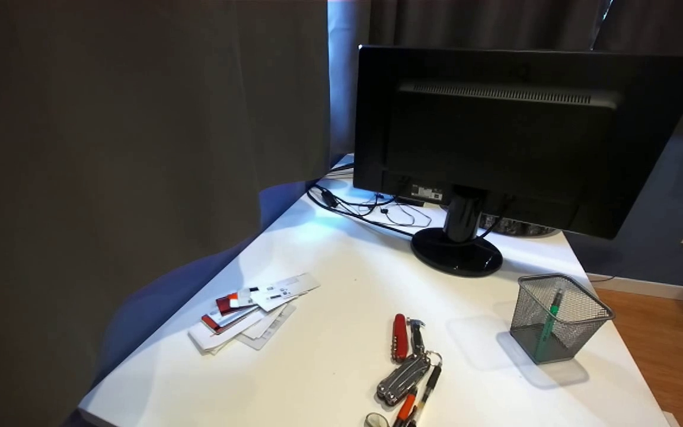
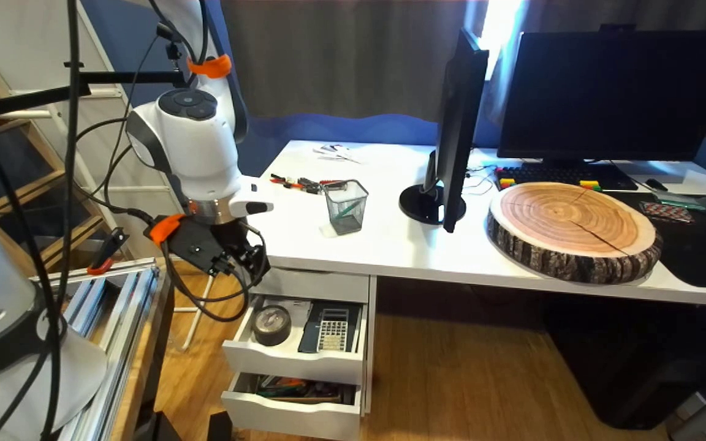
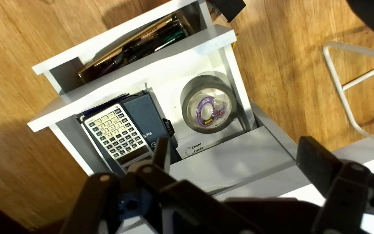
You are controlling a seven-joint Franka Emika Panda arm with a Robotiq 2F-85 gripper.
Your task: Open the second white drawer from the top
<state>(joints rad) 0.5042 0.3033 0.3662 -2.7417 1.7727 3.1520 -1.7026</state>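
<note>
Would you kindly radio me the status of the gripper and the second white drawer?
Gripper open, holding nothing. Second white drawer pulled out, top drawer shut. Lower drawer out too; nothing seen in the way.

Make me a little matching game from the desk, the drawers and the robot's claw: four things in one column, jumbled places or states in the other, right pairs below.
Things:
1. Calculator
2. Round wood slab
3. Top drawer
4. Gripper, the robot's claw

Places and states:
A. closed
B. inside the second drawer
C. open
D. on the desk

Right pairs: 1-B, 2-D, 3-A, 4-C
</note>
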